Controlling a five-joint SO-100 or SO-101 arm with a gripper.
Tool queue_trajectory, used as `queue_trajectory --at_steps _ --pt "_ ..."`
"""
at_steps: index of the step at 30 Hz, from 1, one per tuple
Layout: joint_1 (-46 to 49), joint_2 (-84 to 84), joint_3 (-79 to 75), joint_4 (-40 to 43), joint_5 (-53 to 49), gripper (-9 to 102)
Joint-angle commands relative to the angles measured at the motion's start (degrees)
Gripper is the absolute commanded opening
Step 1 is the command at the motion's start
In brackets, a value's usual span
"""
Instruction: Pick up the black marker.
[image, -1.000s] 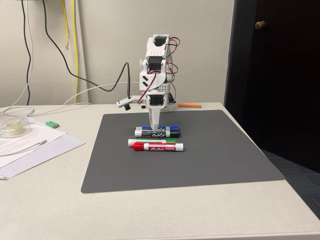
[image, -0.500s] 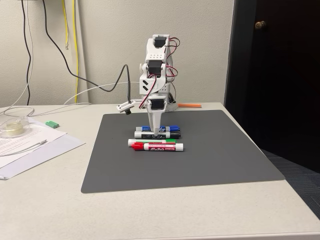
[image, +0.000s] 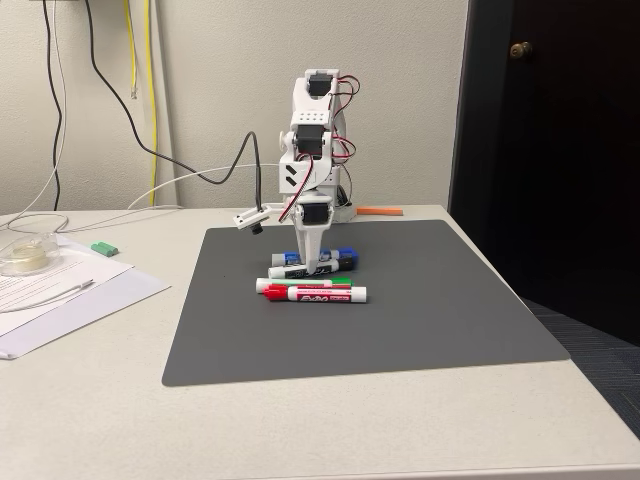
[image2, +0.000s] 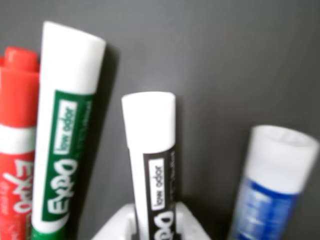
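The black marker (image: 292, 270) lies on the grey mat (image: 430, 310), second of the markers from the back. My gripper (image: 318, 267) points straight down onto its middle. In the wrist view the black marker's (image2: 150, 150) white barrel and dark label run between my two white fingers (image2: 116, 226), which hug it on both sides; my gripper (image2: 152, 222) is shut on it. The blue marker (image: 343, 256) (image2: 272, 190) lies just behind, skewed. In front lie the green marker (image: 318, 283) (image2: 65, 135) and the red marker (image: 320, 294) (image2: 15, 145).
Papers (image: 60, 285) and a clear round dish (image: 25, 255) lie at the left of the table, with a small green block (image: 104, 247) nearby. An orange piece (image: 380, 211) lies behind the mat. Cables hang on the wall. The table's edge at the right borders a dark door (image: 550, 150).
My gripper has come down onto the black marker. The blue marker has been nudged so that its right end sits higher in the fixed view. The wrist camera on its stalk has dropped slightly.
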Motion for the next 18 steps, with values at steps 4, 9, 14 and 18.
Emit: queue_trajectory --at_steps 4,9,14,18 --pt "-0.35 0.88 0.26 -0.79 0.0 2" --pt "-0.09 1.67 0.18 -0.26 0.18 0" --pt "0.0 3.69 -6.86 7.82 1.85 0" --pt "-0.79 1.67 -26.54 24.26 5.54 0"
